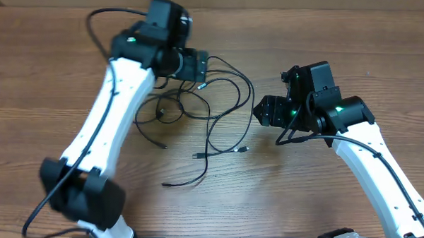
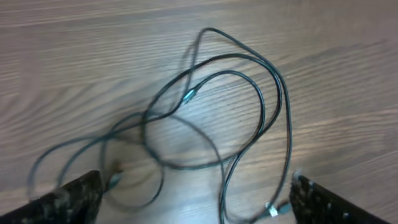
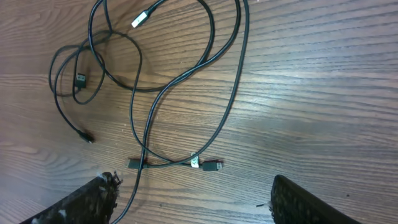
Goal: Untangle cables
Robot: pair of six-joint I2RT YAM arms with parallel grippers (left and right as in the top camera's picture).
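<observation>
Left hand (image 1: 200, 66) is hovering spread wide and empty over one edge of the cables (image 2: 189, 94), which are lying loosely looped on the worktop (image 1: 356, 39), and the right hand (image 1: 257, 111) is hanging spread and empty just beside their opposite edge.

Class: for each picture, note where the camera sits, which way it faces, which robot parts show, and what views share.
Overhead: above the table, facing straight down; left arm, right arm and the cables show.
Left wrist: on the left arm, facing down at the cables; open jaws' tips in bottom corners.
Right wrist: on the right arm, facing down at the cables; open jaws' tips likewise.
Shared: all three see the same cables.
</observation>
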